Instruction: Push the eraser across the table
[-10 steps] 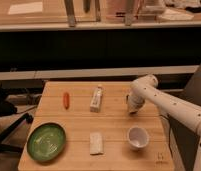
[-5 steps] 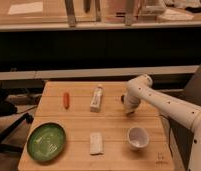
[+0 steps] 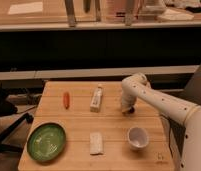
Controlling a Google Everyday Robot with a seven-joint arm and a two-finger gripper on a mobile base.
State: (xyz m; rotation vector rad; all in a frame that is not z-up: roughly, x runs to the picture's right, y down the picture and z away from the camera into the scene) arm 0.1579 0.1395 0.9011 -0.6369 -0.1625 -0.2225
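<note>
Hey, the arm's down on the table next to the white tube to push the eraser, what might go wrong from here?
The hand sits low on the table, right of the white tube; the eraser beneath it is not clearly visible. A leftward push would likely run into the tube and shove it along. A push toward the near edge could knock the white cup. The small eraser might also slip sideways past the hand.

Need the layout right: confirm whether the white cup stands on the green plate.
No, the white cup stands directly on the table, well apart from the green plate, with the pincer low just behind it.
</note>
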